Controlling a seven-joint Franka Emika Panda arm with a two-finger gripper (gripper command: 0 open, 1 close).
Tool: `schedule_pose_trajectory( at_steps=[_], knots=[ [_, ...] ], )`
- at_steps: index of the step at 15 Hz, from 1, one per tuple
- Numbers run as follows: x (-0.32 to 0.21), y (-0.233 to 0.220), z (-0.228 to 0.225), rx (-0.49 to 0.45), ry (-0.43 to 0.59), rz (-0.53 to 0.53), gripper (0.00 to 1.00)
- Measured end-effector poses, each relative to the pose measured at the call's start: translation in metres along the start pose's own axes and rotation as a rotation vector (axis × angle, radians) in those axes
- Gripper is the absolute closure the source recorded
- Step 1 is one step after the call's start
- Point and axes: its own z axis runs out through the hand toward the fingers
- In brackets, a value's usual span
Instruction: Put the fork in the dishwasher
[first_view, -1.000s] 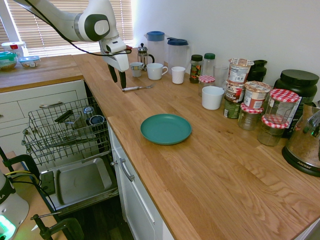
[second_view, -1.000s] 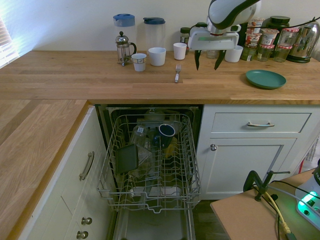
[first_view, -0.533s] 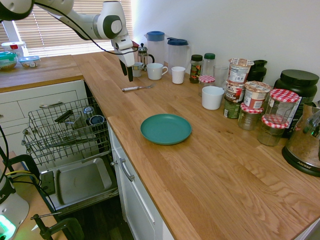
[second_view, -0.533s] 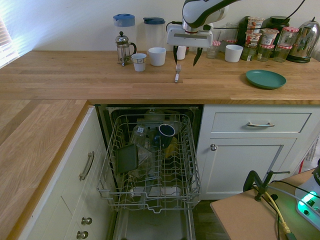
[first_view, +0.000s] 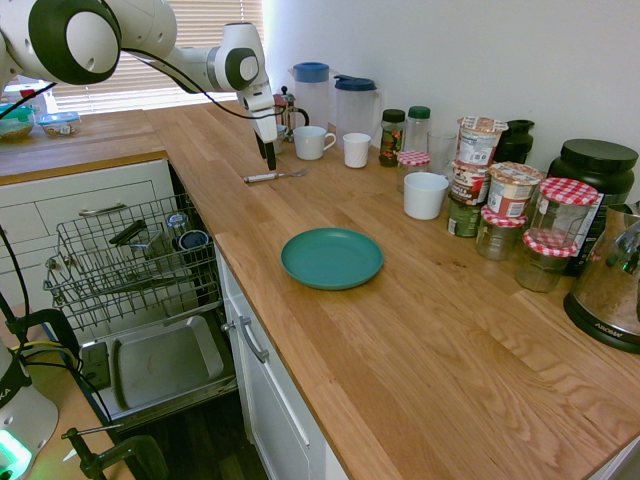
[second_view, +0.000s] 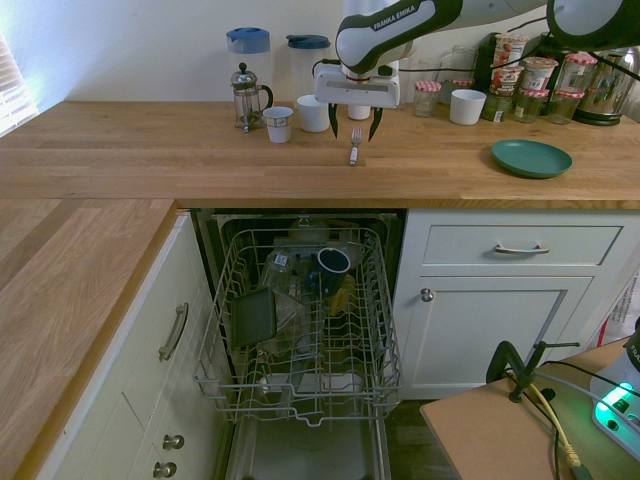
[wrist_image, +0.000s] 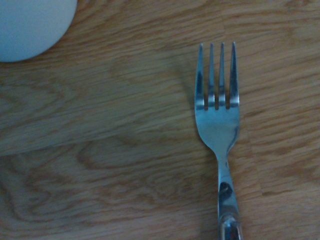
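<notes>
- The white arm's two-finger gripper (second_view: 354, 127) hangs with its dark fingers spread wide and empty, pointing almost straight down above the small shiny silver metal fork (second_view: 353, 146).
- The fork (first_view: 274, 176) lies flat on the oak-coloured wooden worktop (first_view: 420, 330), just in front of a white mug (second_view: 315, 112) and a smaller white cup (second_view: 360, 101), with its tines toward the mugs.
- In the second exterior view the 2 fingers stand one on each side of the fork's tine end, not yet touching it.
- In my judgement the step in hand is the descent to grasp. A good grip would straddle the narrow neck or handle across its width, since the thin metal lies flush on the wood and offers little to catch.
- The fingertips likely need to reach right down to the wood before closing, or the fork may slip out.
- The built-in dishwasher's grey wire pull-out rack (second_view: 300, 320) stands drawn out below the worktop edge, already holding a dark mug (second_view: 333, 261) and other dishes, so a free slot must be chosen later.
</notes>
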Motion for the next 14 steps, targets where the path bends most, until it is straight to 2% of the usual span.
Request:
schedule_pose_trajectory(
  at_steps=[7,8,14],
  knots=[
    [0.003,-0.004,0.025,-0.039,0.002,0.023,0.0],
    [0.003,-0.004,0.027,-0.045,0.002,0.024,1.0],
    [0.003,-0.007,0.03,-0.045,-0.008,0.032,1.0]
  ],
)
